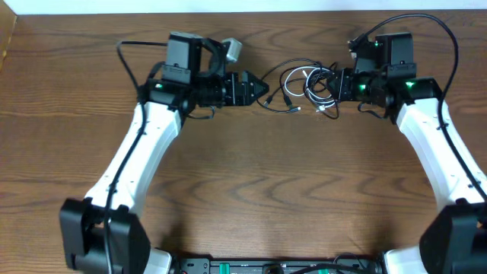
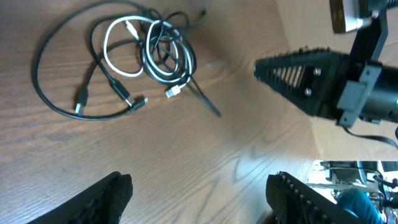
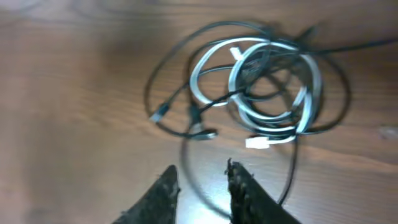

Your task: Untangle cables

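Wood-grain bench (image 1: 243, 190) runs out to two claws at its far side: left claw (image 2: 199, 199) spread wide and empty, right claw (image 3: 202, 186) parted slightly, pinching nothing. Between them the black cable (image 2: 81, 99) and white cable (image 3: 264, 143) lie coiled together, so untangling looks barely begun. Next, each claw needs its own cord.

Worktop (image 1: 251, 190) brown with darker wood grain, black cable (image 2: 82, 98), white-grey cable (image 2: 173, 92), arm links (image 1: 141, 152) white, left tool (image 1: 264, 88) and right tool (image 1: 335, 84) black.
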Tool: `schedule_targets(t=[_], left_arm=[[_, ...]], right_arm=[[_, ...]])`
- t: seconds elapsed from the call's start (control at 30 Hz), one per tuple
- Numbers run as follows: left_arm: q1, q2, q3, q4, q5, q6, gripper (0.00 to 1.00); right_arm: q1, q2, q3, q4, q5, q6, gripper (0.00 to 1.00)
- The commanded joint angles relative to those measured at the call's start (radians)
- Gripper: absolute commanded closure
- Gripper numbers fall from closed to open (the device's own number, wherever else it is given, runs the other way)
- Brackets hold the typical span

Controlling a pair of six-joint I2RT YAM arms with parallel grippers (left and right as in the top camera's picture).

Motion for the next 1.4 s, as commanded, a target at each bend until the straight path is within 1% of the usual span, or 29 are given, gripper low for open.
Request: schedule_targets(t=[0.0,0.27,0.33,0.4,0.47,0.67,0.8,0.97,1.0,1.03,1.07,1.1,1.23,1.37], left_arm=[[0.001,0.035,0.011,0.016,-0.006,0.010,0.25],[0.001,0.059,0.011,0.045,-0.006,0.010,0.26],[0.001,0.059,0.011,0.045,-0.006,0.010,0.26],[0.001,0.059,0.011,0.045,-0.006,0.010,0.26],[0.001,0.059,0.011,0.045,-0.006,0.010,0.26],[0.001,0.059,0.011,0.045,-0.006,0.010,0.26],[0.001,0.059,0.011,0.044,-0.006,0.010,0.26],[0.001,0.060,0.011,0.045,-0.007,0.010,0.25],[0.001,0.060,0.011,0.045,-0.011,0.010,0.25],[0.001,0.060,0.011,0.044,-0.024,0.010,0.25],[0.001,0.060,0.011,0.044,-0.033,0.010,0.26],[0.001,0.060,0.011,0.045,-0.033,0.010,0.26],[0.001,0.060,0.011,0.050,-0.033,0.010,0.26],[0.002,0.060,0.011,0.060,-0.033,0.010,0.26]], right_arm=[[0.002,0.079,0.010,0.042,0.082,0.012,0.69],[0.000,0.257,0.010,0.265,0.099,0.122,0.68],[-0.005,0.293,0.010,0.296,0.139,0.172,0.69],[-0.012,0.328,0.010,0.335,0.147,0.209,0.72],[-0.017,0.356,0.010,0.373,0.144,0.230,0.72],[-0.018,0.438,0.010,0.482,0.144,0.241,0.73],[-0.019,0.495,0.010,0.568,0.143,0.282,0.73],[-0.019,0.515,0.010,0.715,0.084,0.284,0.71],[-0.018,0.515,0.010,0.734,0.083,0.285,0.73],[-0.016,0.515,0.010,0.750,0.076,0.285,0.82],[-0.016,0.515,0.010,0.754,0.068,0.295,0.94],[-0.016,0.515,0.010,0.748,0.048,0.310,0.99],[-0.021,0.487,0.010,0.694,-0.174,0.313,0.99],[-0.026,0.397,0.010,0.612,-0.302,0.253,0.99]])
